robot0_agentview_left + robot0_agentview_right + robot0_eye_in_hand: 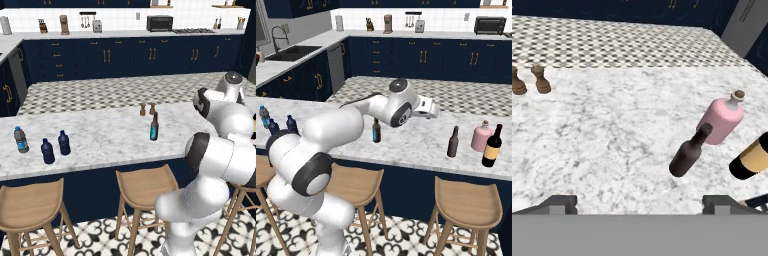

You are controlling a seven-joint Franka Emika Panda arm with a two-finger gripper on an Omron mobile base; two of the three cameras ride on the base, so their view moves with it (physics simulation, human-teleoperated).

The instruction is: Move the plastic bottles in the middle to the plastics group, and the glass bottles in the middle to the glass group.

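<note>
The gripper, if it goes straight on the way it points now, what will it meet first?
Probably the bare marble counter. The open gripper looks down at the empty stone between its fingertips. The plain brown bottle stands a little to the right of that line and seems apart from it, though depth is unclear.

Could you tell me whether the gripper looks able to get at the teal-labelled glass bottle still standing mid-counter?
Probably yes: the teal-labelled bottle stands alone on bare marble, the shakers well behind it, and the gripper is open and empty.
</note>
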